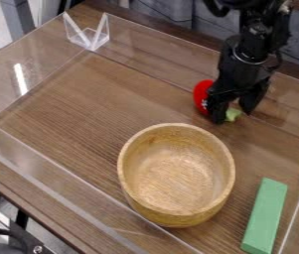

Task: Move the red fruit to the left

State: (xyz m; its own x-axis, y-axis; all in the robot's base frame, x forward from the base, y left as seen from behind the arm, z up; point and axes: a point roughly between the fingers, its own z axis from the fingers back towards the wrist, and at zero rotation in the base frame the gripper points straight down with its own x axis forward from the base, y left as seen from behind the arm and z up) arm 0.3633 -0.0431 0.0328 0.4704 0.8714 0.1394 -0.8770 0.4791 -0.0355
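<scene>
The red fruit (205, 95) lies on the wooden table (98, 104) at the far right, its green leafy stem (231, 115) poking out toward the front. My black gripper (235, 107) points straight down over it. Its fingers (220, 100) stand apart on either side of the fruit's right part, open and low to the table. Only the fruit's left side and stem show; the rest is hidden behind the fingers.
A large wooden bowl (125, 164) stands in front of the fruit, near the table's front edge. A green rectangular block (264, 216) lies at the front right. Clear plastic walls (85, 35) ring the table, with a corner piece at the back left.
</scene>
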